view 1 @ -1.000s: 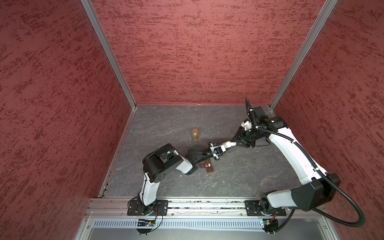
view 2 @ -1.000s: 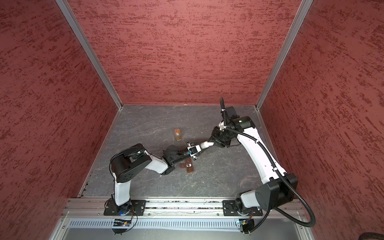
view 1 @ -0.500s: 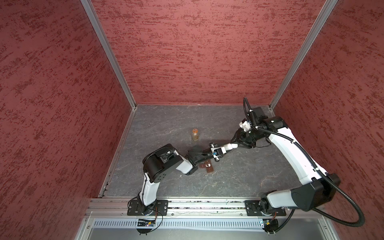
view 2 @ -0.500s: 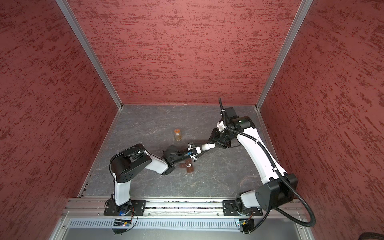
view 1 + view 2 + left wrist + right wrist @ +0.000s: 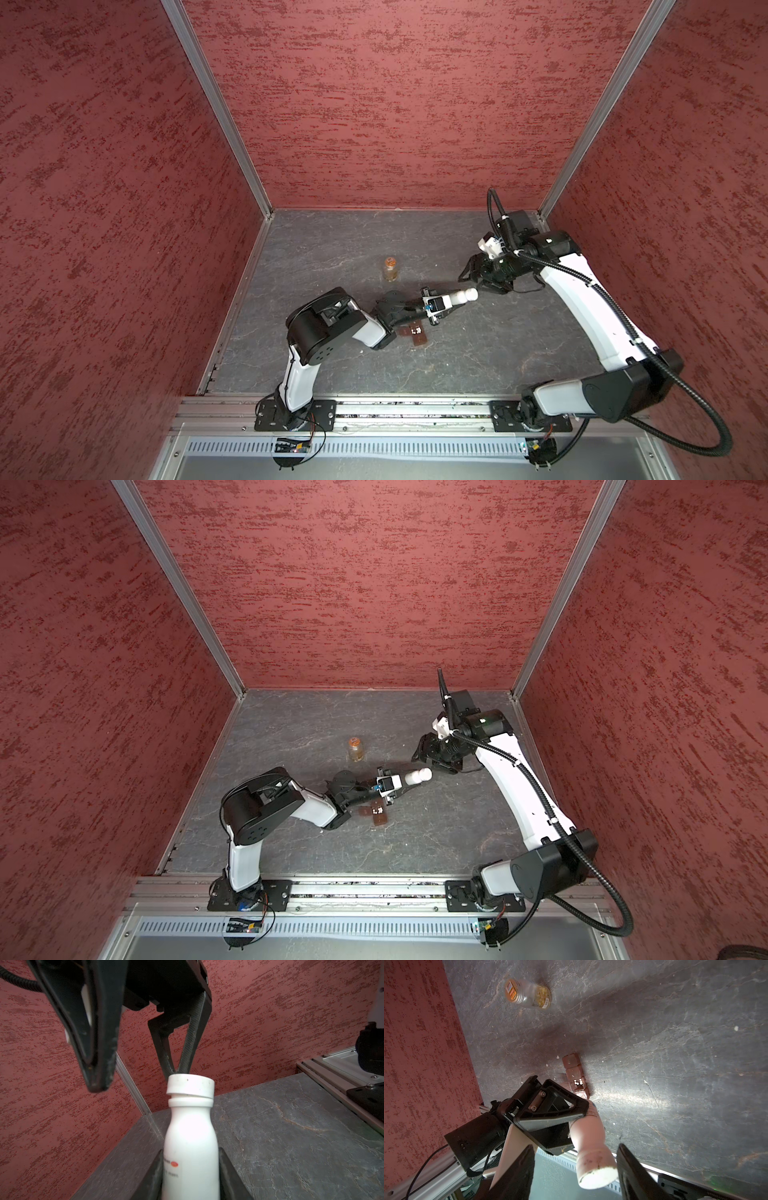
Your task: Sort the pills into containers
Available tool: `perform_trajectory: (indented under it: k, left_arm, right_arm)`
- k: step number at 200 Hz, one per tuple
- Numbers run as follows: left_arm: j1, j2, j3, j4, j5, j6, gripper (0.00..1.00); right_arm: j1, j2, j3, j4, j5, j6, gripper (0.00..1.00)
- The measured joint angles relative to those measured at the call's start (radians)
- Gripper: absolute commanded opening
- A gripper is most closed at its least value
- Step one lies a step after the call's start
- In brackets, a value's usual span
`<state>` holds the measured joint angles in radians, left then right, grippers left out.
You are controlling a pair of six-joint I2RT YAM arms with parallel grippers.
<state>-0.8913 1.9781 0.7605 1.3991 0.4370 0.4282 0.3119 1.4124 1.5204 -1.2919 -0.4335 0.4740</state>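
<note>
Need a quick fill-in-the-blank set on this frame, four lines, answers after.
1. The left end effector grips a ____ bottle.
2. The right end effector flanks the bottle's cap with its jaws ____.
3. The orange-lidded jar stands ____ on the table.
4. One open cell of the brown pill box holds small white ____.

Answers: white; open; upright; pills.
</note>
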Motion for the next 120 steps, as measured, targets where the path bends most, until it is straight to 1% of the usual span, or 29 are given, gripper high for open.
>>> perform_trajectory:
  k: [29, 47, 59, 67, 78, 100, 109, 120]
  left_arm:
    - [0.021, 0.0, 0.0, 0.0, 0.023, -0.028, 0.0]
    - [0.051, 0.0, 0.0, 0.0, 0.048, -0.053, 0.0]
    - [0.077, 0.0, -0.001, 0.0, 0.069, -0.07, 0.0]
    - [0.099, 0.0, -0.002, 0.0, 0.086, -0.084, 0.0]
    - [0.129, 0.0, -0.003, 0.0, 0.108, -0.103, 0.0]
    - [0.176, -0.005, -0.016, 0.0, 0.149, -0.139, 0.0]
    - [0.188, -0.01, -0.025, 0.0, 0.164, -0.15, 0.0]
    - [0.193, -0.019, -0.038, -0.001, 0.18, -0.161, 0.0]
  right_arm:
    - [0.0, 0.0, 0.038, -0.011, 0.027, -0.024, 0.63]
    - [0.0, -0.011, 0.051, 0.008, 0.053, -0.08, 0.52]
    - [0.002, -0.045, 0.032, 0.055, 0.064, -0.14, 0.49]
    - [0.003, -0.093, -0.005, 0.113, 0.064, -0.21, 0.49]
    - [0.007, -0.184, -0.087, 0.207, 0.056, -0.301, 0.53]
    - [0.012, -0.388, -0.254, 0.351, 0.007, -0.545, 0.57]
    - [0.013, -0.438, -0.296, 0.384, -0.021, -0.65, 0.57]
    - [0.013, -0.465, -0.319, 0.404, -0.055, -0.772, 0.57]
